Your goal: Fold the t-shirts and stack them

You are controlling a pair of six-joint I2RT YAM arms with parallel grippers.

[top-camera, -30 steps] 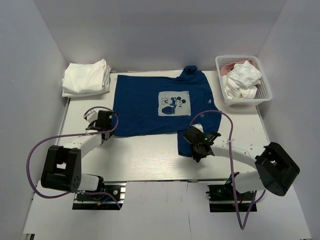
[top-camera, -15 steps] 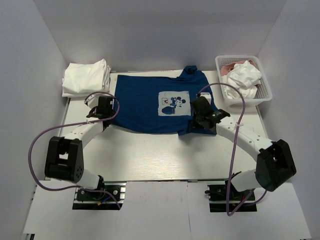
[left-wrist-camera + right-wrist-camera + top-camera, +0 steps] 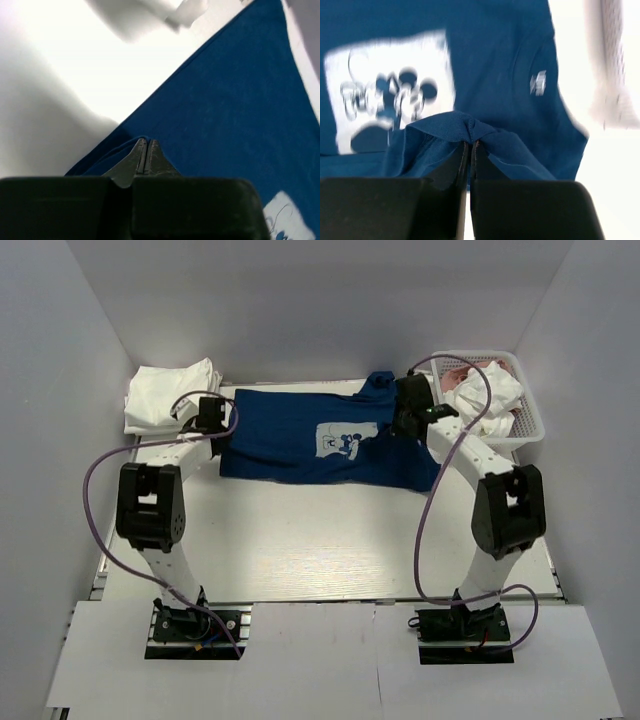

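Surface: the white surface (image 3: pixel 300 550) carries everything. My two arms stretch from its near edge out to its far half.
Navy t-shirt: the navy t-shirt (image 3: pixel 290 440) lies across the far half of the surface, spread wide from left to right. Its right corner comes nearest to me.
Chest print: the white square chest print (image 3: pixel 345 440) faces up near the middle of the cloth. In my right wrist view, part of it is hidden behind the fold I hold.
Left hand: my left hand (image 3: pixel 145 142) is at the shirt's left edge. Its fingers are pressed together with a small fold of navy cloth pinched at the tips.
Right hand: my right hand (image 3: pixel 470 142) is at the shirt's right side, just beside the basket. Its fingers are together, clamped on a peaked bunch of navy cloth raised above the print.
White t-shirts: folded white t-shirts (image 3: pixel 170 395) sit in a pile at the far left corner, just beside my left hand. I cannot tell whether they touch the navy cloth.
Basket: the white lattice basket (image 3: pixel 530 430) stands at the far right corner.
In the basket: a crumpled white t-shirt (image 3: pixel 485 395) fills most of it. A pink t-shirt (image 3: pixel 457 373) shows at its far left side, partly under the white one.
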